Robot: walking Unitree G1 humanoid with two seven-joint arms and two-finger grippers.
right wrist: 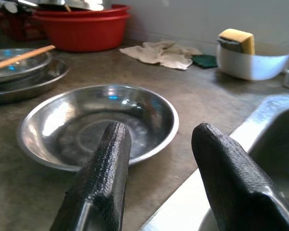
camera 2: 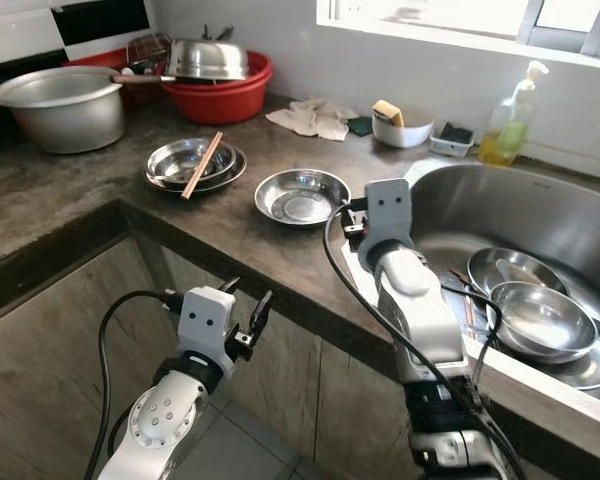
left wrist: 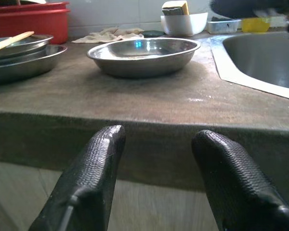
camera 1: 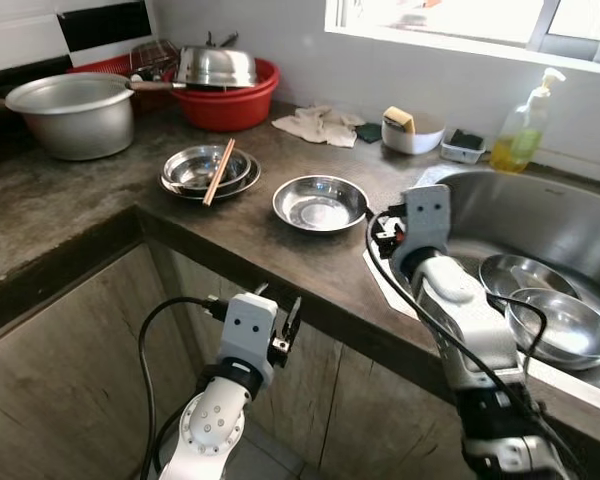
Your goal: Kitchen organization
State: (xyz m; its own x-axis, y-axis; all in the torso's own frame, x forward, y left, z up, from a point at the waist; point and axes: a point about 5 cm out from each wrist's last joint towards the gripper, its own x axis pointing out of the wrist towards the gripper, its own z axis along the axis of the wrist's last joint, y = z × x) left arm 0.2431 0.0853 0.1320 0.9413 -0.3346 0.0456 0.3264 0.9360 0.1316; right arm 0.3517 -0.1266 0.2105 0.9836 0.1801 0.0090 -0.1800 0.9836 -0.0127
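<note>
A shallow steel bowl (camera 1: 320, 203) sits alone on the dark counter (camera 1: 100, 210), beside the sink. My right gripper (right wrist: 161, 132) hovers low over the counter at the sink's left rim, open and empty, its fingers pointing at that bowl's near edge. To the left lie stacked steel dishes (camera 1: 209, 172) with wooden chopsticks (camera 1: 219, 172) across them. My left gripper (left wrist: 156, 134) hangs open and empty below the counter's front edge, facing the cabinet front. More steel bowls (camera 1: 565, 325) rest inside the sink (camera 1: 540, 205).
A red basin (camera 1: 227, 100) with a steel lid stands at the back, and a large aluminium pot (camera 1: 75, 112) is to its left. A cloth (camera 1: 318, 125), a white bowl with a sponge (camera 1: 412, 133) and a soap bottle (camera 1: 520, 125) line the wall.
</note>
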